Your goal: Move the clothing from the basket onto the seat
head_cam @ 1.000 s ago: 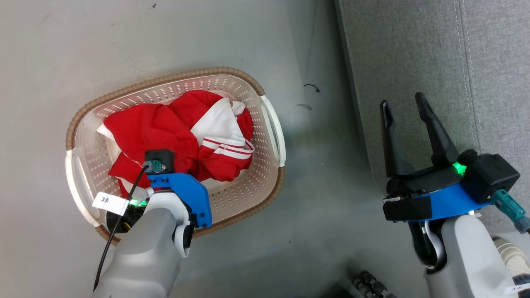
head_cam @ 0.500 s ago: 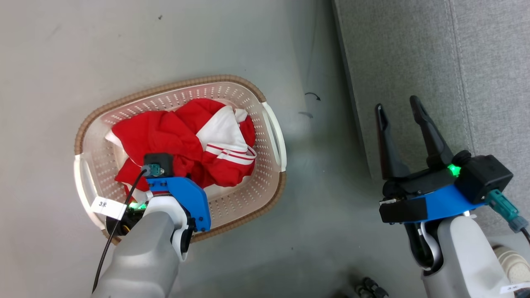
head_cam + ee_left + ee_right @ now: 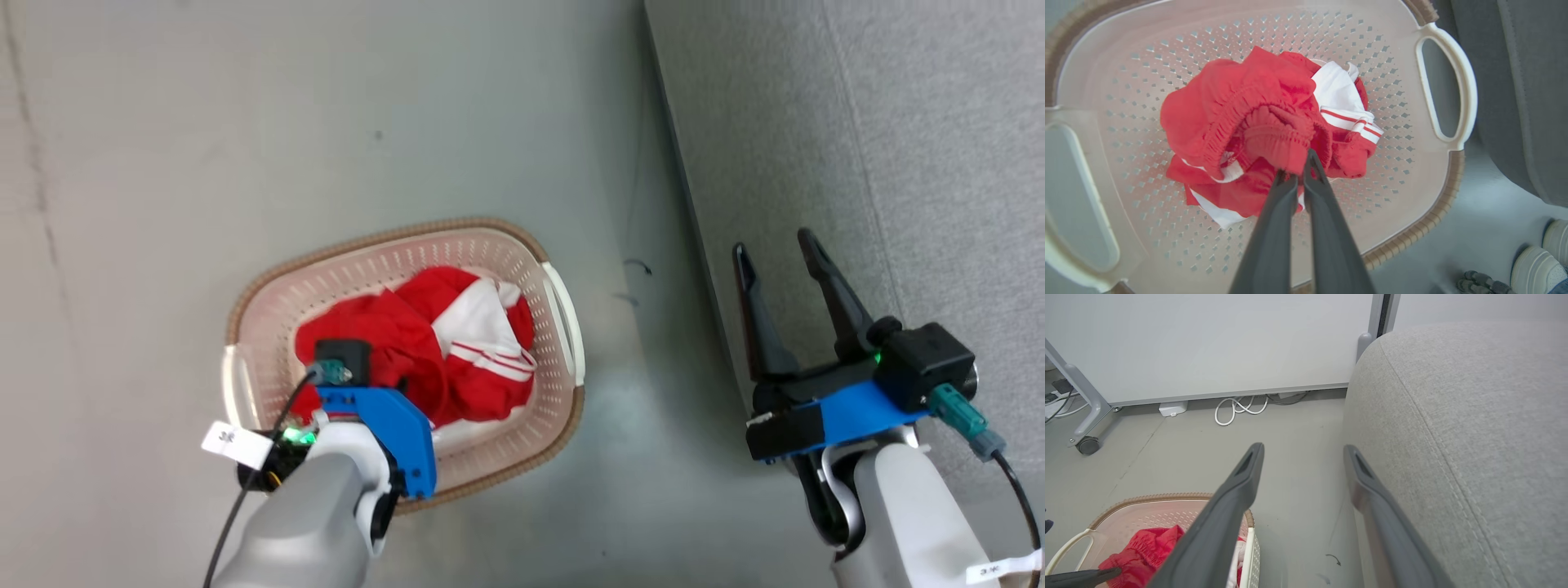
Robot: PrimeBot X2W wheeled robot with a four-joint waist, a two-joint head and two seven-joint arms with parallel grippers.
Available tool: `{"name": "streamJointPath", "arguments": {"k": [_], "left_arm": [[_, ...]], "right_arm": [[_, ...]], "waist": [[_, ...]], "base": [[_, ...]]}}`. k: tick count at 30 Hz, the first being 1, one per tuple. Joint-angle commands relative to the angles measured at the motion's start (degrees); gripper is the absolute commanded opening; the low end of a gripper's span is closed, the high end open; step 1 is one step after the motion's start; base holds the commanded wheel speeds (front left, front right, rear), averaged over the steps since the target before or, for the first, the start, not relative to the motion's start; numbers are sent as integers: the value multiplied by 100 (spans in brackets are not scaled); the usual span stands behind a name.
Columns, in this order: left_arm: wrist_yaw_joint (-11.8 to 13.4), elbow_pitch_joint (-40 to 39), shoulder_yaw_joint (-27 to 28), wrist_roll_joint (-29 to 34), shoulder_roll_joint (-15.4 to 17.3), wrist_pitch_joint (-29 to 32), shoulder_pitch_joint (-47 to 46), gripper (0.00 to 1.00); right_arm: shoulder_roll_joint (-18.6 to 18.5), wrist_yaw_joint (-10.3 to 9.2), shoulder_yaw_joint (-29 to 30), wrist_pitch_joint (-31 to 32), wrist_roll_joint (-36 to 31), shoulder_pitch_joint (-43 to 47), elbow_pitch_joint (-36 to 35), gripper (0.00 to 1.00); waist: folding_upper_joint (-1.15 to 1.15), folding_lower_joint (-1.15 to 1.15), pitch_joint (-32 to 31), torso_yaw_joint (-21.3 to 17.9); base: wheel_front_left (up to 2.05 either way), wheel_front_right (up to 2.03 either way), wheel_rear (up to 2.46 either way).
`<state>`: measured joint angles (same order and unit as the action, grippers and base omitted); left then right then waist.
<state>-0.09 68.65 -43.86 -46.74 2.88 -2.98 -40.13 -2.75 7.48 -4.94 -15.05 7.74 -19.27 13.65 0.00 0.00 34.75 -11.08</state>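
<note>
The clothing, red fabric with white panels and striped trim, lies bunched in the cream perforated basket. My left gripper is shut on a gathered red fold of it, which rises slightly above the pile. From the head, the basket stands on the floor with the clothing inside, and my left wrist hides the fingers. My right gripper hangs open and holds nothing, at the near edge of the grey seat. The seat sits just right of the right gripper.
Grey floor surrounds the basket. A white panel on a castor frame and a coiled white cable stand beyond it. A person's shoe rests on the floor near the seat.
My left gripper has closed on the red fabric and gathered it upward. The head camera has moved, so the basket now sits lower and smaller. The right gripper stays open.
</note>
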Motion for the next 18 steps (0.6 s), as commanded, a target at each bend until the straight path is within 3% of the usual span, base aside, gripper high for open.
{"name": "streamJointPath", "arguments": {"k": [1, 9, 18], "left_arm": [[-54, -55, -91, -12, 1, -16, 106, 0], [-187, -474, -628, -261, 2, 135, 521, 0], [-101, -1304, -1147, -606, 4, 91, 554, 0]], "right_arm": [[-24, 3, 35, -19, -45, 102, 71, 100], [-24, 3, 126, -20, -49, 420, 539, 100], [-23, 3, 200, 32, -163, 769, 896, 100]], "waist": [[0, 0, -426, 176], [0, 0, -1527, 476], [0, 0, -2382, 867]], "base": [[0, 0, 0], [0, 0, 0], [0, 0, 0]]}}
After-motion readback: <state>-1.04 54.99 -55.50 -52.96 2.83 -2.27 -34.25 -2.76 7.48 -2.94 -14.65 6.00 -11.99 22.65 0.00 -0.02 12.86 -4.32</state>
